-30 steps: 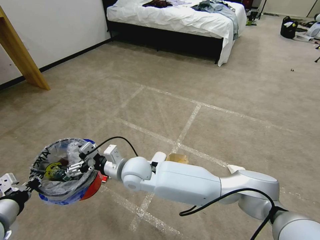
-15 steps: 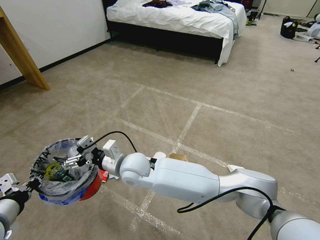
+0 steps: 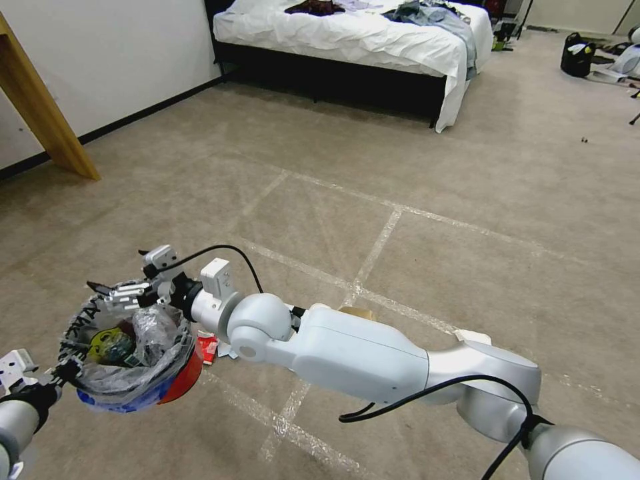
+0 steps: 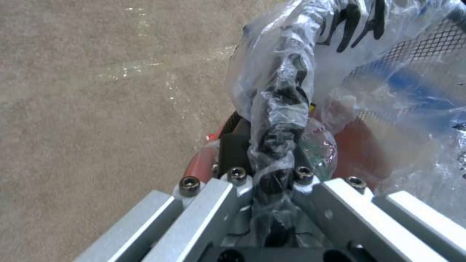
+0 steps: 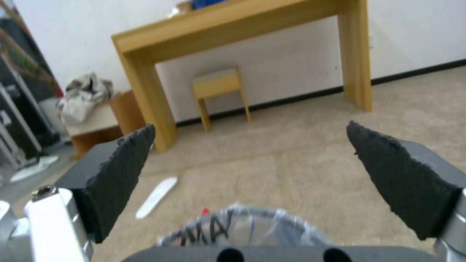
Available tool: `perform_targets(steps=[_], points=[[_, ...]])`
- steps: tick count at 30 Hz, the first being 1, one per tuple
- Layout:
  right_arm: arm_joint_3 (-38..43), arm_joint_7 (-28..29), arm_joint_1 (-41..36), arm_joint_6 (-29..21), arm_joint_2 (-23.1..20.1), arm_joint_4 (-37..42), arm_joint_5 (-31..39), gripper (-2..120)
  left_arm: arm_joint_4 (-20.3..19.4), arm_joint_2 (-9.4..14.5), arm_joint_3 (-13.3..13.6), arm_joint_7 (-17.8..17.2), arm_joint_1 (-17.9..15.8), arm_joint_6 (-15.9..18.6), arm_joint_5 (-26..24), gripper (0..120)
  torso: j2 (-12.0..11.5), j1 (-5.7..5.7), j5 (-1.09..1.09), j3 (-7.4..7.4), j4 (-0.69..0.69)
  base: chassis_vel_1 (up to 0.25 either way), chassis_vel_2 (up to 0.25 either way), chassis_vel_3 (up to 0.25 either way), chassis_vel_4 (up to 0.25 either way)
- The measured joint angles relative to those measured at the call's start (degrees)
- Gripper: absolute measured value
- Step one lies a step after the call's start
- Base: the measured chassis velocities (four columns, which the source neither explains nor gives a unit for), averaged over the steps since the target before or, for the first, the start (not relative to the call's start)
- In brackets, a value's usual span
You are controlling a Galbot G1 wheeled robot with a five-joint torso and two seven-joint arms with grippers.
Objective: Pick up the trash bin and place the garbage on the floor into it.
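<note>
The bin (image 3: 130,357) hangs off the floor (image 3: 413,193), holding a green-labelled bottle (image 3: 113,347) and other litter; the left claw (image 3: 63,369) is clamped on its bagged rim. The right claw (image 3: 120,291), pads wide apart and empty, hovers just above the bin's far rim, its arm stretched level across the robot's front. A drop looks finished; next comes another pickup, perhaps the red wrapper (image 3: 208,348) just beside the bin.
</note>
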Motion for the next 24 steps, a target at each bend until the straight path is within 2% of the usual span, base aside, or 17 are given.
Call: perform_targets(steps=[7, 10, 17, 24], points=[[6.2, 0.6, -1.4, -0.2, -0.6, 1.4, 0.4, 100, 0.1, 0.3, -0.4, 0.0, 0.0, 0.0, 0.0, 1, 0.0, 0.0, 0.02, 0.0, 0.01, 0.0, 0.0, 0.0, 0.0], [12.0, 1.2, -3.1, -1.3, -3.2, 4.0, 0.8, 100, 0.2, 0.5, -0.6, 0.0, 0.1, 0.0, -0.2, 1, 0.0, 0.0, 0.02, 0.0, -0.01, 0.0, 0.0, 0.0, 0.0], [16.8, 1.7, -6.3, -2.1, -6.4, 7.4, 1.1, 100, 0.5, 1.0, -0.8, 0.1, 0.1, 0.0, -0.4, 1, 0.0, 0.0, 0.02, 0.0, 0.01, 0.0, 0.0, 0.0, 0.0], [24.9, 3.4, -12.7, -4.4, -12.6, 13.3, 1.5, 100, 0.7, 1.2, -0.9, 0.1, 0.0, 0.0, -0.5, 1, 0.0, 0.0, 0.03, 0.0, 0.0, 0.0, 0.0, 0.0, 0.0]])
